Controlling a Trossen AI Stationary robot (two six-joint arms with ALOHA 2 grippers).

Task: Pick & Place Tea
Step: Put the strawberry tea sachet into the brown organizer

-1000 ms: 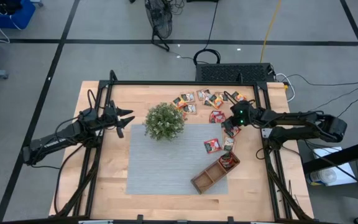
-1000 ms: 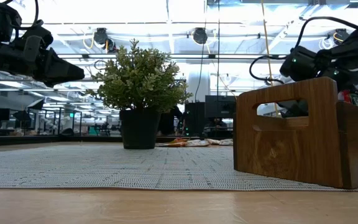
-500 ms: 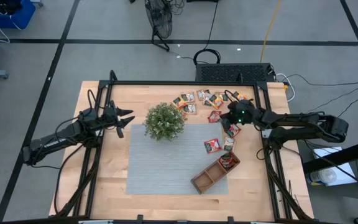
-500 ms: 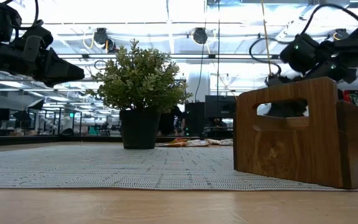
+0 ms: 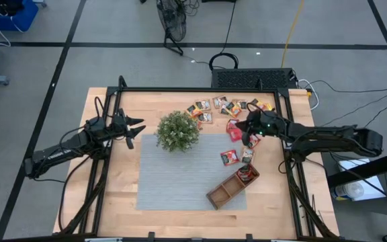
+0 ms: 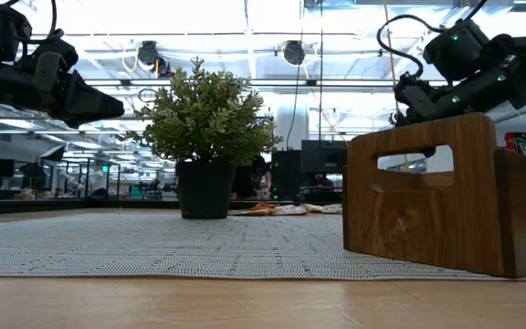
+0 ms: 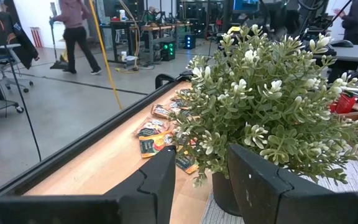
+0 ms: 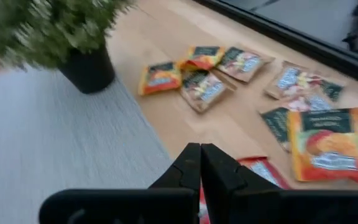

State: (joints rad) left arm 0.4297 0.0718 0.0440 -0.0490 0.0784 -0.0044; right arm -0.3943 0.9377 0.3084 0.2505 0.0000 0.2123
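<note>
The right hand (image 5: 246,130) hangs over the loose tea near the worktop's far right edge, its fingers (image 8: 199,163) pressed together. A strip of red sachet (image 8: 261,173) shows at their tips in the right wrist view, but the hand probably has none pinched, though the grip point itself is hidden behind the fingers. The rest of the tea sachets (image 5: 219,107) lie scattered along the far edge, with two more (image 5: 230,157) at the grey mat's (image 5: 173,175) right side and some already in the far end compartment of the wooden tray (image 5: 222,191), which sits at the mat's near right corner.

The main risk is a thin pinch: a flat, slippery sachet held only by its edge could slide out on the way to the tray and land on the mat or among the others. A second sachet might also cling and come along, since several overlap beneath the hand. Coming in low could knock the tray's tall handled wall (image 6: 418,187) and shift it.

The left hand (image 5: 134,128) waits with its fingers spread, at the far left of the worktop just beside the plant (image 5: 177,131), well apart from the work.
</note>
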